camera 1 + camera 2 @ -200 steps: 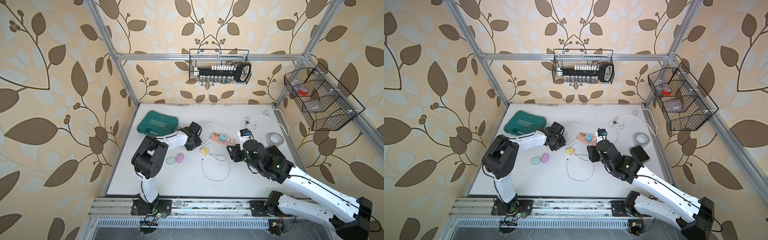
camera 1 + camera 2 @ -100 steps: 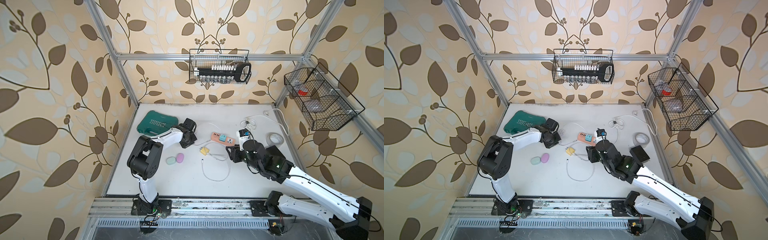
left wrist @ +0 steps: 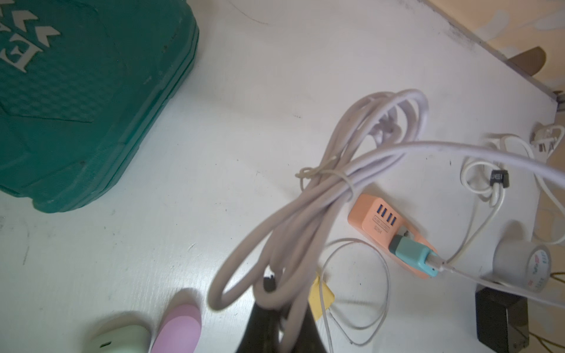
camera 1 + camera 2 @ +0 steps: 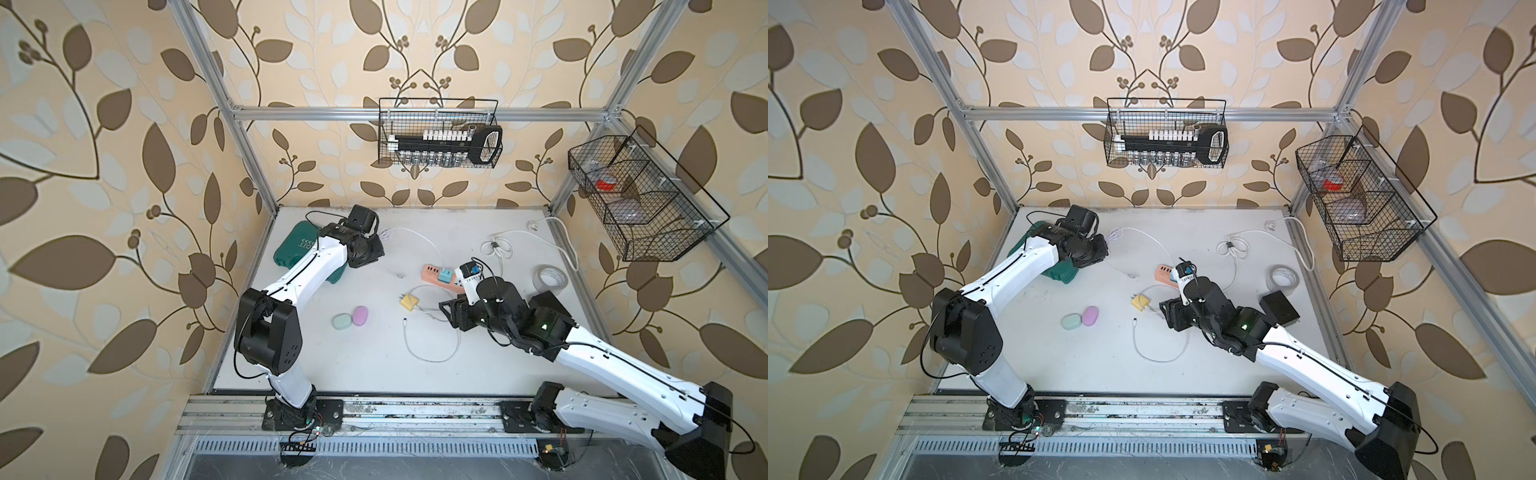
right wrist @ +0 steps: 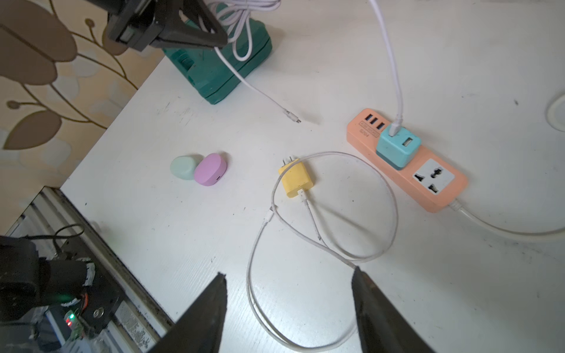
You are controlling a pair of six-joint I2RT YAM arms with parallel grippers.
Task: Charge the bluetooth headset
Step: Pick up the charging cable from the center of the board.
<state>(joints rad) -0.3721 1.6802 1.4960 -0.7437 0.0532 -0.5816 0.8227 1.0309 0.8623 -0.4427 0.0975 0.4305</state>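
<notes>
Above the white desk [image 4: 353, 374] the left hand [image 3: 275, 302] pinches a limp, light cable bundle [image 3: 321, 195], probably better held near its plug [image 5: 293, 118]; right hand [image 5: 289, 273] gapes empty.

Pink case [image 4: 1090, 315] just beside mint case [image 4: 1071, 321]

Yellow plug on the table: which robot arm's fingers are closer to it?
Right. The right fingers hover open beside the yellow plug. The left fingers are far off by the green case, pinching a cable bundle.
</notes>
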